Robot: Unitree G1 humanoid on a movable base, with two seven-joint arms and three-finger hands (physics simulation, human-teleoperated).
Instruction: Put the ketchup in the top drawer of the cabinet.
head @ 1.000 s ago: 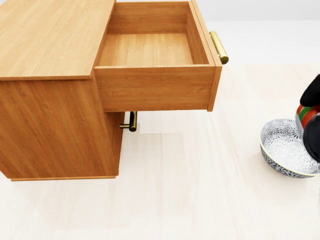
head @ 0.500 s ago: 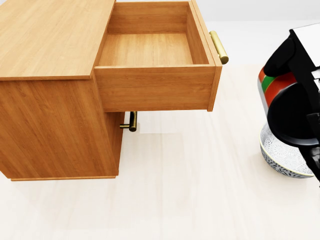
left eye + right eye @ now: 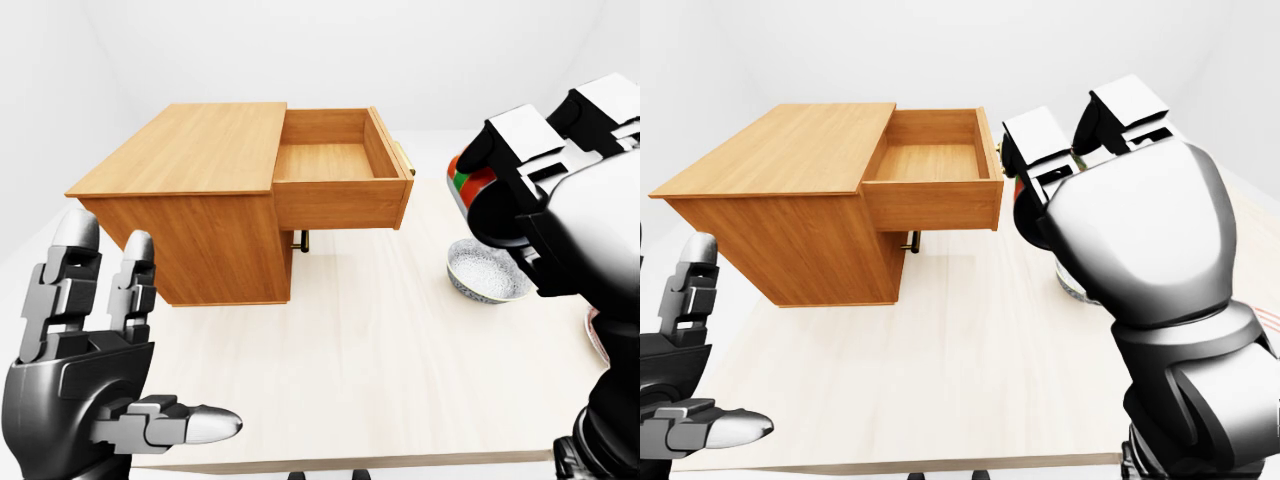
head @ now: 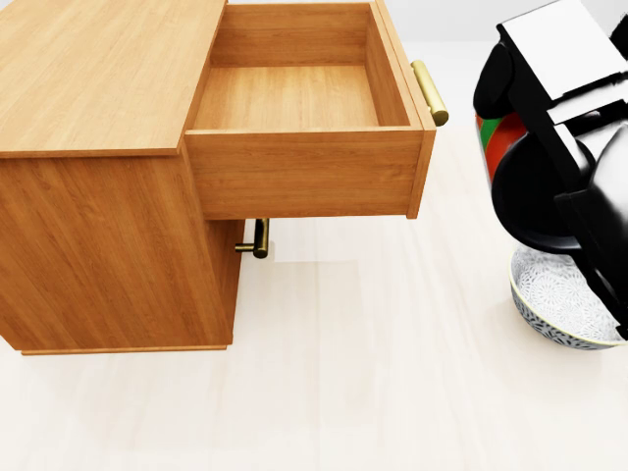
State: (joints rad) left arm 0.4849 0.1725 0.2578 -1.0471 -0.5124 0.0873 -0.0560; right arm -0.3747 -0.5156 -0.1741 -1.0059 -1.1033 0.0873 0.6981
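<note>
The wooden cabinet stands on the table with its top drawer pulled open and empty inside. My right hand is shut on the ketchup, a red, green and white bottle of which only a small part shows between the fingers. It hangs in the air to the right of the drawer's brass handle, above the patterned bowl. My left hand is open at the bottom left of the left-eye view, holding nothing.
A second brass handle shows under the open drawer. The patterned bowl sits on the pale table to the right of the cabinet. A red-striped thing peeks out at the right edge, behind my right arm.
My right hand has lifted the ketchup up from beside the bowl and carried it left, toward the drawer's handle side. The cabinet and bowl have not moved.
</note>
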